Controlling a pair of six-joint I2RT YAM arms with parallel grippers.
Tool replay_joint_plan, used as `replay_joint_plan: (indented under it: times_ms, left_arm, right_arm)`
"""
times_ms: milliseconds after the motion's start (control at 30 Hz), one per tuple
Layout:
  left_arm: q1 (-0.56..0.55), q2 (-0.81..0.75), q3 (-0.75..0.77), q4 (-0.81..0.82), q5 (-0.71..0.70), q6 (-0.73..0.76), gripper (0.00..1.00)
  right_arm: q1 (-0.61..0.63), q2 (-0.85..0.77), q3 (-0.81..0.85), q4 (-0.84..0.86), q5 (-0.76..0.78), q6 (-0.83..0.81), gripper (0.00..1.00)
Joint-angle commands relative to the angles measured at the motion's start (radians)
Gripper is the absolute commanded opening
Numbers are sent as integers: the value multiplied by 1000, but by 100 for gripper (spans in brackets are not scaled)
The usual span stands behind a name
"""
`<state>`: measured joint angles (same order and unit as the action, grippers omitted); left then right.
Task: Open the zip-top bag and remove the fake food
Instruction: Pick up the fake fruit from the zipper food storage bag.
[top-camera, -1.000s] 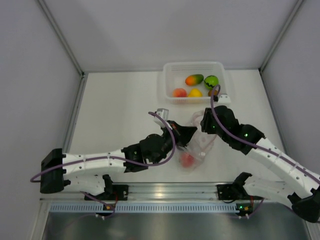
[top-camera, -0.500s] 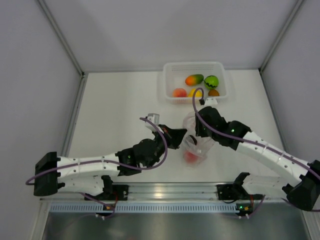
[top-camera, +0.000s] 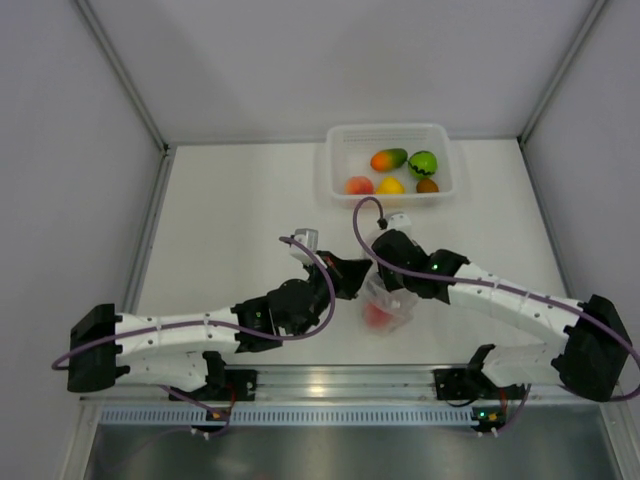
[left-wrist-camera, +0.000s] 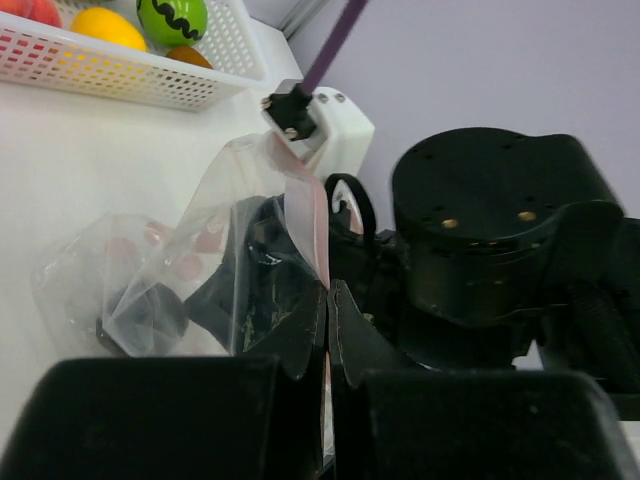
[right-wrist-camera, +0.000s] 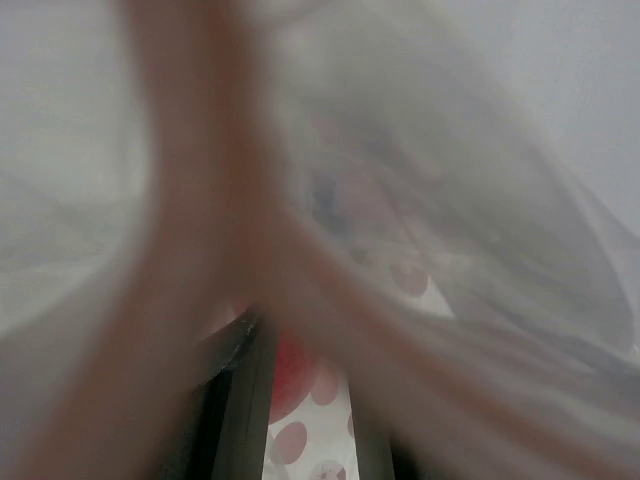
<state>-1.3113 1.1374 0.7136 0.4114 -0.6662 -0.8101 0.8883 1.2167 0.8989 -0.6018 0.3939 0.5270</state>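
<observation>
The clear zip-top bag (top-camera: 393, 300) stands open at the table's middle, its pink zip strip (left-wrist-camera: 305, 215) pinched by my left gripper (left-wrist-camera: 328, 290), which is shut on that edge. A red piece of fake food (top-camera: 376, 317) lies in the bag's bottom. My right gripper (top-camera: 391, 288) reaches down into the bag's mouth. In the right wrist view its fingers stand a little apart, the gripper (right-wrist-camera: 300, 400) about a quarter open, with the red fruit (right-wrist-camera: 290, 375) just beyond them and blurred bag plastic (right-wrist-camera: 450, 200) all around. Nothing shows between the pads.
A white tray (top-camera: 330, 165) at the back holds a mango (top-camera: 388, 158), a green fruit with black marks (top-camera: 423, 163), a peach one (top-camera: 359, 185), a yellow one (top-camera: 390, 186) and a brown one (top-camera: 427, 185). Both forearms meet near the bag.
My right gripper dipped into the bag's mouth. The left gripper drew the bag edge slightly left and has held still since.
</observation>
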Motion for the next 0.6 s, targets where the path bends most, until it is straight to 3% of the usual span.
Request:
replay_joint_plan:
  times_ms: [0, 433, 567]
  left_arm:
    - [1, -19, -3, 43, 20, -9, 0]
    - [1, -36, -46, 43, 17, -32, 0]
    - [1, -45, -52, 41, 14, -34, 0]
  right_arm:
    - [11, 46, -21, 89, 11, 14, 33]
    - [11, 96, -95, 249, -52, 24, 35]
    - [12, 130, -87, 224, -59, 24, 36]
